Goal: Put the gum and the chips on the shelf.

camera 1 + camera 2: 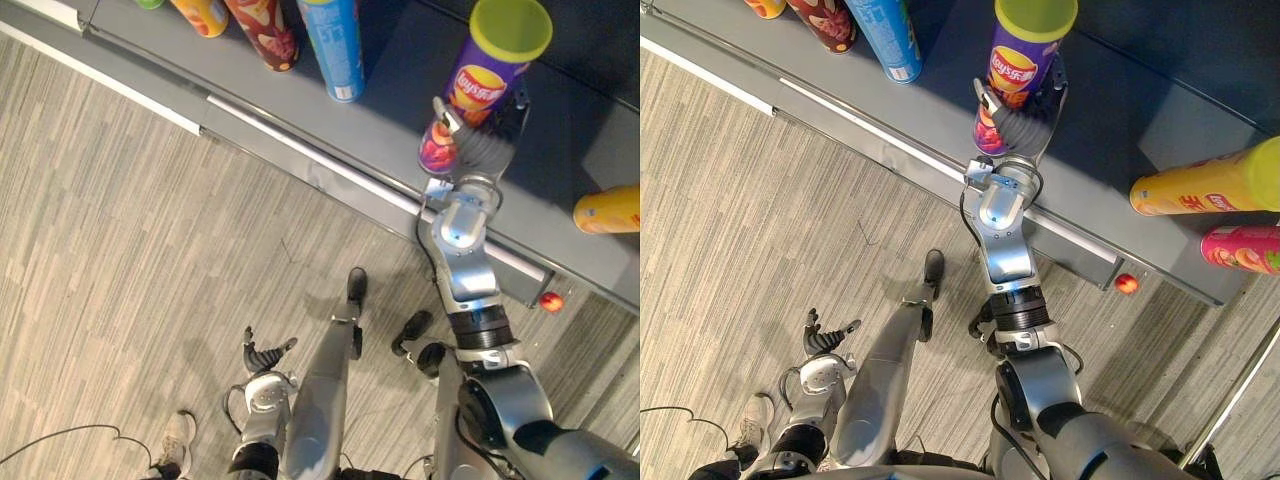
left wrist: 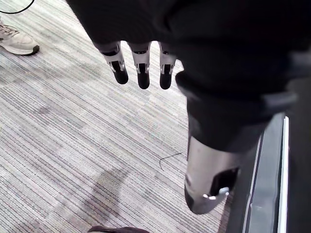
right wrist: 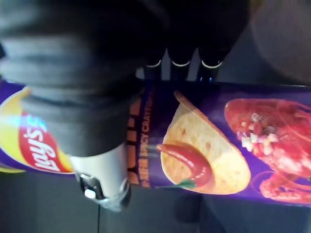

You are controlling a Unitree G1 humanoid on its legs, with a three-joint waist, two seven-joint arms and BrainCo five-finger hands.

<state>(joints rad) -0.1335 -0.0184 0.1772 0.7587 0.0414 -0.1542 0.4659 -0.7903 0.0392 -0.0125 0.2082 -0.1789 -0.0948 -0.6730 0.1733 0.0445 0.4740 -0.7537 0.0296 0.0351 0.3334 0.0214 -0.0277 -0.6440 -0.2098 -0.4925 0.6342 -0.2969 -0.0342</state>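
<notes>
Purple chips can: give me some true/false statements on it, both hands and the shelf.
1. The right hand is curled round the purple chips can. True.
2. That can lies flat on the floor. False: it is upright at the shelf, in the hand.
3. The left hand holds a can. False: it is open and holds nothing, low over the floor.
4. A yellow can stands upright on the shelf. True.

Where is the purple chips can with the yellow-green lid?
The purple chips can is upright at the grey shelf in the right hand, between a blue can to its left and a standing yellow can.
</notes>
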